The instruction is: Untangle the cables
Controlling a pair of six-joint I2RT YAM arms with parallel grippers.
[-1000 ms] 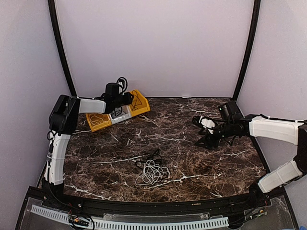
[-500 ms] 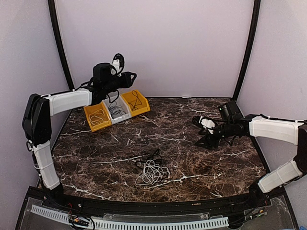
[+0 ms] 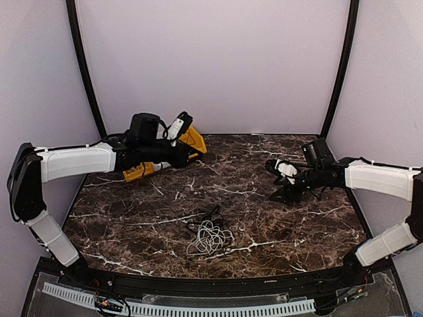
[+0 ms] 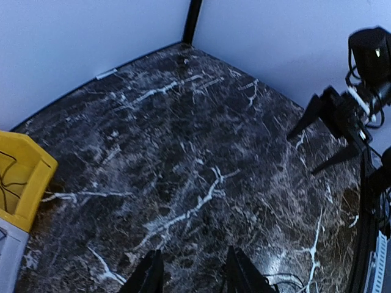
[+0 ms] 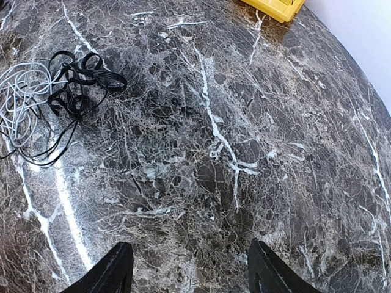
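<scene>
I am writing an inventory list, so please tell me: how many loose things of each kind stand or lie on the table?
Cable tangle: 1
Yellow bins: 2
Grey bin: 1
Total: 4

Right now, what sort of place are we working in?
Probably a lab test booth, not a home or shop: plain white walls close in a dark marble-look table, with yellow bins at the back and a cable tangle laid out on it.
</scene>
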